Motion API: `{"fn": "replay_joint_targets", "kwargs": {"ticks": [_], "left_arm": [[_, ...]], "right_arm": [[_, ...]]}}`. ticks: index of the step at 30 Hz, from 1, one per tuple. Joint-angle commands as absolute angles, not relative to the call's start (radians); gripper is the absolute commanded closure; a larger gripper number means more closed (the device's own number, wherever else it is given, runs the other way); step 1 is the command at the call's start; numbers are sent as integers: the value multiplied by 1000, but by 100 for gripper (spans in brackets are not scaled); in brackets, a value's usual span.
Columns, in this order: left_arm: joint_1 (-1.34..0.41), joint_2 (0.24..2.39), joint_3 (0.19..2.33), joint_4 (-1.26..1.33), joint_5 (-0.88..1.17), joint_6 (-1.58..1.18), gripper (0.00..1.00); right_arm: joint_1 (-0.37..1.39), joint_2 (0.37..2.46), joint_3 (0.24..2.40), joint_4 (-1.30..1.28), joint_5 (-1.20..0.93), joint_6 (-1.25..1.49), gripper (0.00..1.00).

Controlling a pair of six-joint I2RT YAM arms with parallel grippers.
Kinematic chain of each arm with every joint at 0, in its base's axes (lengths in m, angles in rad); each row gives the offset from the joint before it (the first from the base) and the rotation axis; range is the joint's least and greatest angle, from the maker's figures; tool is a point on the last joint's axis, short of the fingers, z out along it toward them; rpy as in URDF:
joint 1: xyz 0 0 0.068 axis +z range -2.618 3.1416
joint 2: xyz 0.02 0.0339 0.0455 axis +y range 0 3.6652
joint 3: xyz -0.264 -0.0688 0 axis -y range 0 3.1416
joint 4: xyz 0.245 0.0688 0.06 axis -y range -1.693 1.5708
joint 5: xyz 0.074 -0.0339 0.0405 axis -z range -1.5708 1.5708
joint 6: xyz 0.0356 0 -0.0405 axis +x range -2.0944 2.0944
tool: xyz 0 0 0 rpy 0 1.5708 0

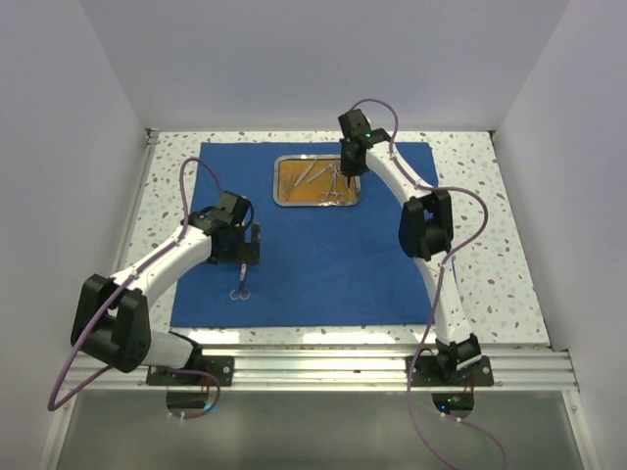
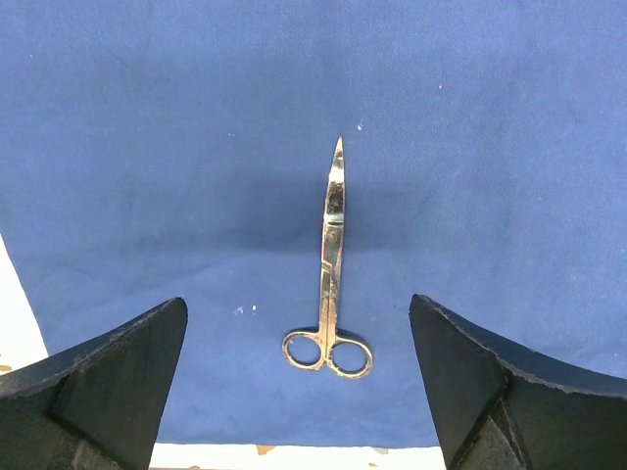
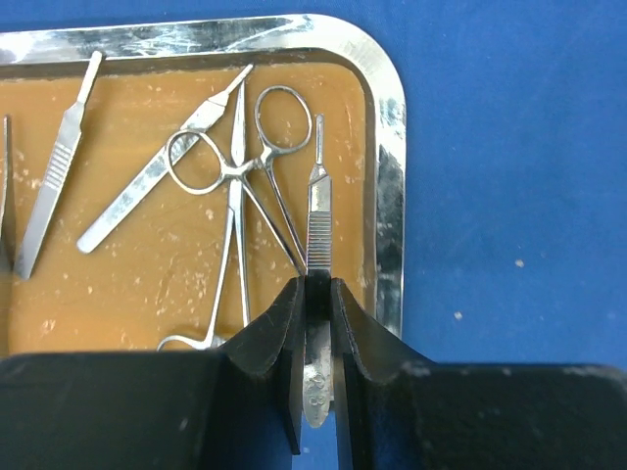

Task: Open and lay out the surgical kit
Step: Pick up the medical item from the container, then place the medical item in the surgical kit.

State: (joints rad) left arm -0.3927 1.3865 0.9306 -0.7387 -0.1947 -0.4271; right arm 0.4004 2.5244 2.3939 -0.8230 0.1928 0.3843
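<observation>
The speckled worktop (image 1: 470,196) carries the royal-blue cloth wrap (image 1: 323,264), spread flat. At the cloth's far middle sits the steel tray (image 1: 275,182), round-cornered and orange-brown inside, where ring-handled forceps (image 3: 238,174) and tweezers (image 3: 147,176) lie crossed. Slim silver scissors (image 2: 330,274) lie closed on the cloth at near left, below the widely spread left pincer (image 2: 297,304). The right pincer (image 3: 315,323) pinches a ribbed scalpel handle (image 3: 318,225) by the tray's right rim.
</observation>
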Motion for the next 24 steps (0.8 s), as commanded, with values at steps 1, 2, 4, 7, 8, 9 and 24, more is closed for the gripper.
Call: {"fn": "replay_joint_targets", "kwargs": {"ticks": [1, 2, 4, 7, 8, 9, 24], "left_arm": [[-385, 1344, 969, -709, -209, -417, 1], [-385, 1342, 971, -710, -212, -417, 1], [-385, 1336, 971, -712, -218, -413, 1], [-385, 1336, 976, -703, -224, -403, 1], [-385, 1338, 977, -700, -225, -400, 0], [-385, 1342, 986, -696, -227, -394, 1], [-385, 1543, 1229, -580, -219, -345, 0]], "right_arm": [[408, 2408, 2370, -838, 207, 365, 100], [408, 2401, 2364, -839, 206, 368, 100], [408, 2373, 2341, -841, 201, 377, 100], [410, 2303, 2274, -839, 175, 400, 100], [413, 2280, 2246, -835, 170, 406, 100], [416, 2255, 2179, -824, 155, 413, 100], [770, 1761, 1444, -609, 72, 742, 100]]}}
